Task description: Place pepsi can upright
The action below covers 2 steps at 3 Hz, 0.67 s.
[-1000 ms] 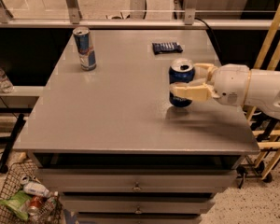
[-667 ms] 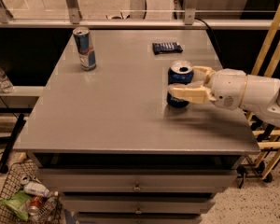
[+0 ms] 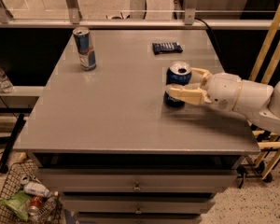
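Note:
The pepsi can (image 3: pixel 179 70), short, deep blue with a silver top, stands upright on the grey table (image 3: pixel 116 106), right of the middle. My gripper (image 3: pixel 181 81) reaches in from the right and is shut on the can. One cream finger (image 3: pixel 184 94) crosses the can's front and the other (image 3: pixel 199 72) lies along its far side. The can's base rests on or just above the tabletop.
A taller, slim blue-and-silver energy drink can (image 3: pixel 85 48) stands at the table's back left. A dark flat packet (image 3: pixel 167 46) lies at the back, behind the pepsi can. A basket of litter (image 3: pixel 25 199) sits on the floor at lower left. Drawers run under the table's front.
The gripper has shifted slightly left with the pepsi can in it; the can stays upright. The other objects have not moved.

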Tool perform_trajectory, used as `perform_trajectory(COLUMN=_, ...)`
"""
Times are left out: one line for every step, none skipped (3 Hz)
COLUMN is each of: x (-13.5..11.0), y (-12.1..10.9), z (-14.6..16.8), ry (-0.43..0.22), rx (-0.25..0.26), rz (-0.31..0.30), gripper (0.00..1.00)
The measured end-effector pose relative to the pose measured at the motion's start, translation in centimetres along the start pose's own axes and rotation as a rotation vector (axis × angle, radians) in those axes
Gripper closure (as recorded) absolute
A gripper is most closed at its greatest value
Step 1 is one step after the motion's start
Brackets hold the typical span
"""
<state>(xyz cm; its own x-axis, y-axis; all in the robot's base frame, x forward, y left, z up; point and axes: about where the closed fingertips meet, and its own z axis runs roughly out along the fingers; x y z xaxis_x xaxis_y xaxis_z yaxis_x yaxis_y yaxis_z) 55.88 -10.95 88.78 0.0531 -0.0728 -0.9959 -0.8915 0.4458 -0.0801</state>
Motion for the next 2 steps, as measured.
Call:
perform_trajectory(x=-0.11, y=0.15, z=0.21, ry=0.001, rx=-0.005, rz=-0.001, gripper=0.82)
perform_trajectory(x=-0.19, y=0.27, z=0.42, ry=0.0, rx=-0.009, rz=-0.002, gripper=0.59)
